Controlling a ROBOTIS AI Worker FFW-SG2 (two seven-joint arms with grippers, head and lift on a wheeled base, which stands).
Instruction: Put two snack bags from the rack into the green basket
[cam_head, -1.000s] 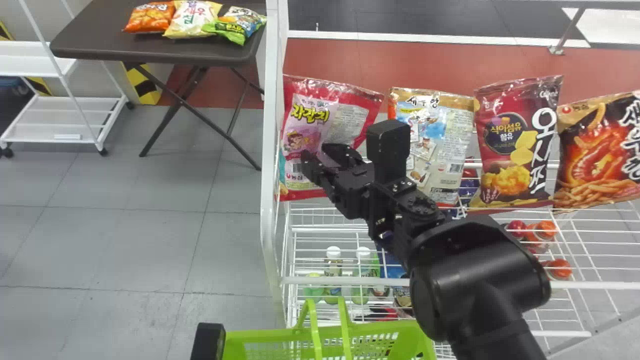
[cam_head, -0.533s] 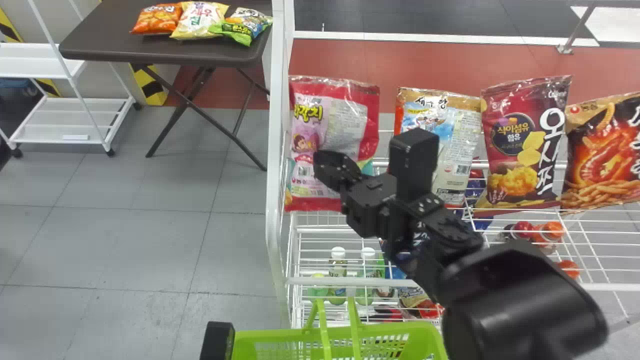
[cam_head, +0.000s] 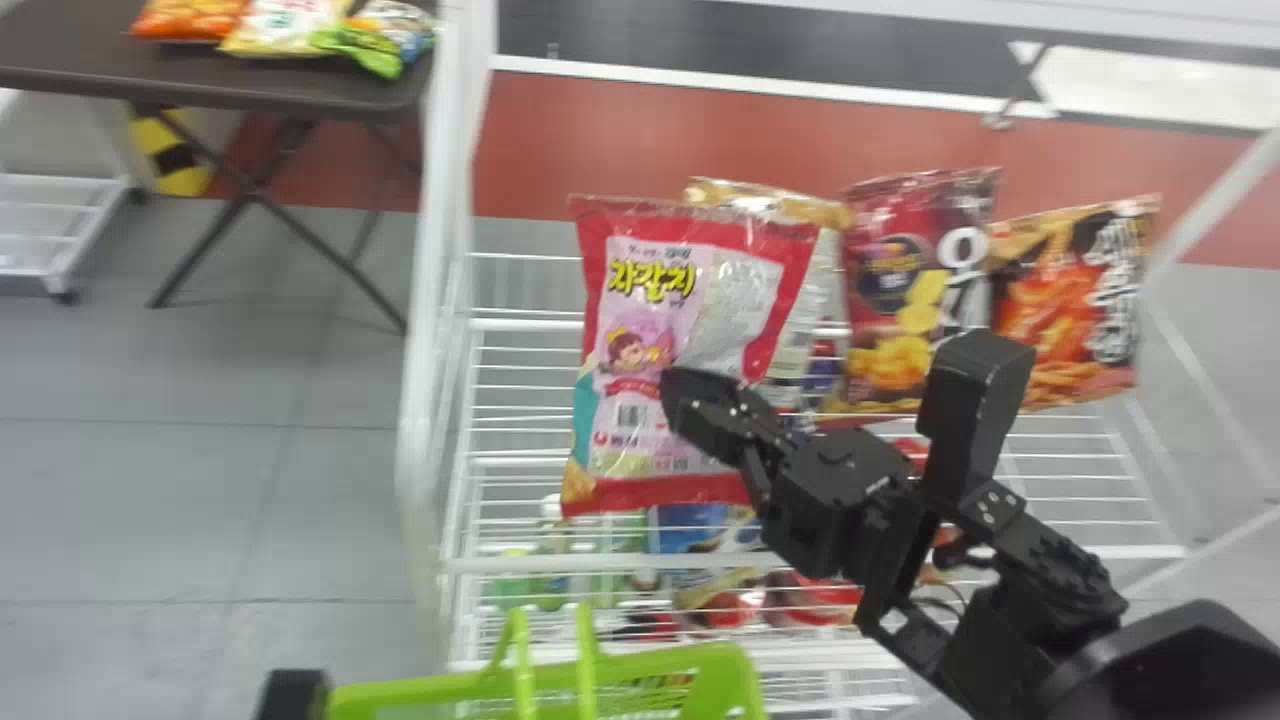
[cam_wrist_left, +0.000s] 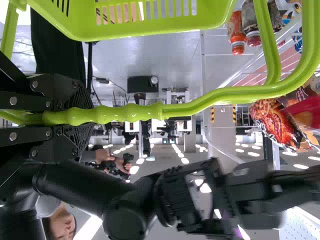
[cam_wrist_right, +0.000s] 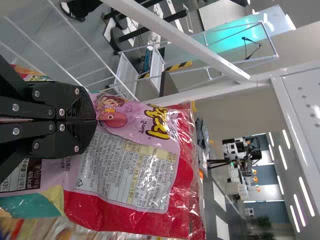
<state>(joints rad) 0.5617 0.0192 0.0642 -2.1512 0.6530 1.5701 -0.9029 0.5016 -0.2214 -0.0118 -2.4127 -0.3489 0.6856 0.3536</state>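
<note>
Snack bag in red and pink (cam_head: 650, 270), roughly upright, hangs from the robot's right claw (cam_head: 685, 400) in the head view, on the near side of the white wire rack's (cam_head: 500, 566) row of bags. The claw grips it across its lower part, from the right. Just beyond, partly covered by it, stands a gold-topped bag (cam_head: 780, 203); to the right along the rack follow a dark red bag (cam_head: 880, 290) and, farthest right, an orange-and-black bag (cam_head: 1065, 320). Bottles (cam_head: 550, 540) sit lower down, toward the left. The green basket (cam_head: 640, 668) waits at the near edge, left of the right arm (cam_head: 1040, 590), with a black part of the left claw (cam_head: 290, 695) just to its left. Far left, a dark surface (cam_head: 300, 95) carries three more bags: orange (cam_head: 190, 18), pale yellow (cam_head: 280, 25) and green and blue (cam_head: 375, 42).

In the left wrist view, the left claw (cam_wrist_left: 90, 116) is clamped around the basket's green handle (cam_wrist_left: 135, 113), the slatted body of the basket hanging from it. The right arm reaches past, apart from the handle.

The right wrist view shows the right claw (cam_wrist_right: 95, 120) closed firmly on the red and pink bag, its fingers pinching the wrapper beside a cartoon print. Shiny film wrinkles around the printed panel (cam_wrist_right: 127, 170), and a teal patch (cam_wrist_right: 30, 207) colours one corner.
</note>
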